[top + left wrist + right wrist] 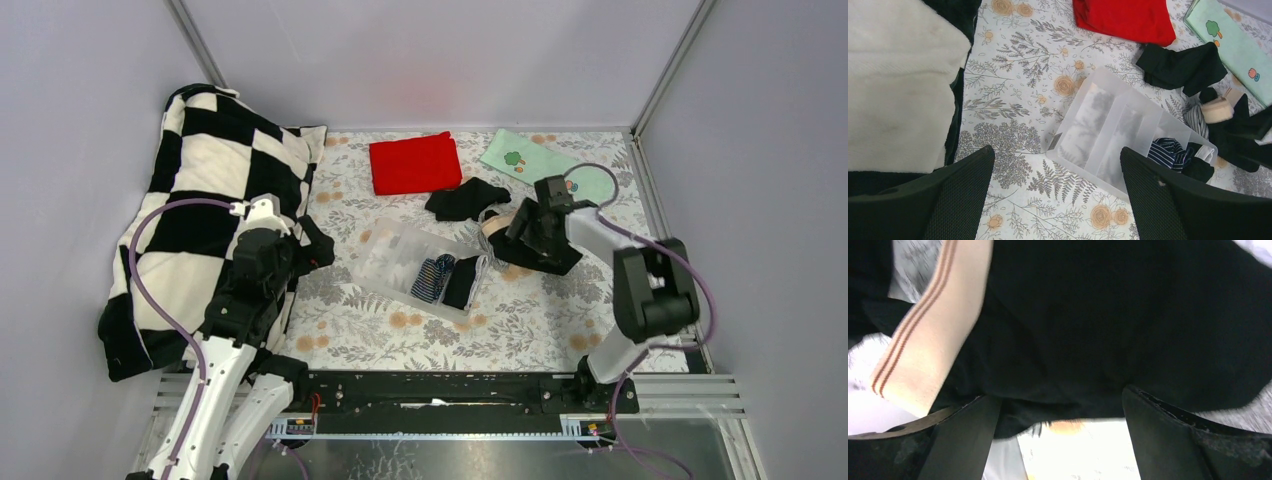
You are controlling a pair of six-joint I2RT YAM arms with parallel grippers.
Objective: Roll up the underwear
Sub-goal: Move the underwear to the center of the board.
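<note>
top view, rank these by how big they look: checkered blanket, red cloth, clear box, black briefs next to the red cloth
1. checkered blanket, by far the largest
2. clear box
3. red cloth, somewhat smaller than the box
4. black briefs

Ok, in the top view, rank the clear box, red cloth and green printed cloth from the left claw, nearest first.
1. Clear box, just right of the left claw.
2. Red cloth, far centre.
3. Green printed cloth, far right.
</note>
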